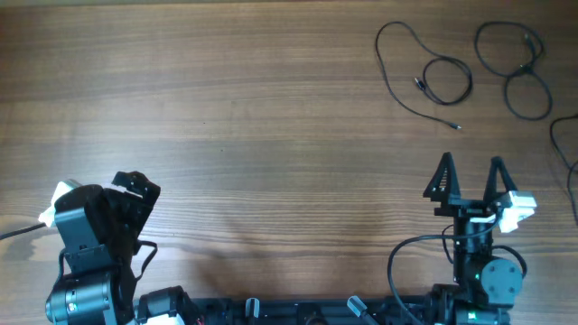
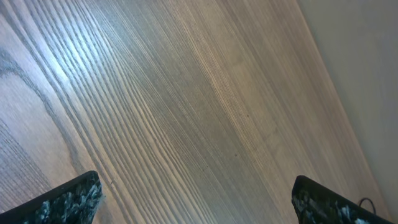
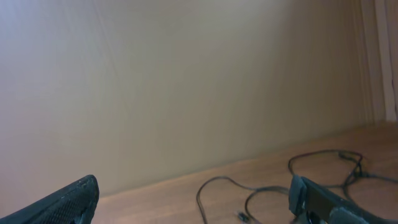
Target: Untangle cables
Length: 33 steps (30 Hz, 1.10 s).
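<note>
The cables lie as separate thin black loops at the far right of the wooden table [image 1: 271, 108]. One cable [image 1: 470, 81] curls into a small ring with a long tail. A second cable [image 1: 477, 45] forms two loops beside it. A third cable [image 1: 554, 135] runs off the right edge. My right gripper [image 1: 470, 159] stands open a short way in front of them, touching none. Its wrist view shows a cable [image 3: 221, 177] on the table ahead between the fingers and another cable [image 3: 323, 152] farther right. My left gripper [image 1: 137, 183] is open at the near left over bare wood [image 2: 186, 93].
A pale wall [image 3: 186, 74] rises behind the table's far edge. The arms' own thicker black wires [image 1: 402, 253] hang by the right base at the front edge. Bare wood fills the middle and left of the table.
</note>
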{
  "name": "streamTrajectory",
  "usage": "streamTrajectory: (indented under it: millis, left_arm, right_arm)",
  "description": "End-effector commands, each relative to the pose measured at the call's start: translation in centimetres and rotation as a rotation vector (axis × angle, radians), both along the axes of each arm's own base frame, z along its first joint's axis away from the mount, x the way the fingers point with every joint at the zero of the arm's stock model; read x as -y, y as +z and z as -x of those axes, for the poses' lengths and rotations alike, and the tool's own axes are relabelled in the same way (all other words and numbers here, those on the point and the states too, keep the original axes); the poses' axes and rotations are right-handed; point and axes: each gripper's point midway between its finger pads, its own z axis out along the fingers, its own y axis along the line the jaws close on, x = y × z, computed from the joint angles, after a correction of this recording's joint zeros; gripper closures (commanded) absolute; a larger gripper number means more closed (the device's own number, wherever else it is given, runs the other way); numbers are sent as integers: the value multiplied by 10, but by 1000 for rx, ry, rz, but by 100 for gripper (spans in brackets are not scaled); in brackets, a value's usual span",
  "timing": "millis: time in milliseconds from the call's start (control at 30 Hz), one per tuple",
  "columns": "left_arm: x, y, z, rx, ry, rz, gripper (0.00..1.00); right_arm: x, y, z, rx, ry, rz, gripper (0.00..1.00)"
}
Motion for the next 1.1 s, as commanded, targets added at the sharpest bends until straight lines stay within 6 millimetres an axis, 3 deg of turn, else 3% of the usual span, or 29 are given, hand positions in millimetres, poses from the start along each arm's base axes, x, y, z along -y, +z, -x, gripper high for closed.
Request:
streamTrajectory:
  millis: [0, 200, 267, 400, 1067]
  left_arm:
    - [-1, 1, 0, 7, 7, 1, 0]
    - [-1, 1, 0, 7, 7, 1, 0]
    - [-1, 2, 0, 7, 7, 1, 0]
    - [-1, 1, 0, 7, 7, 1, 0]
    - [-1, 2, 0, 7, 7, 1, 0]
  right_arm:
    - [5, -12, -1, -33, -25, 3, 0]
    - [2, -57, -5, -223, -21, 92, 0]
    - [-8, -58, -6, -224, 29, 197, 0]
    - [-8, -58, -6, -225, 21, 273, 0]
    - [-7, -57, -6, -223, 12, 269, 0]
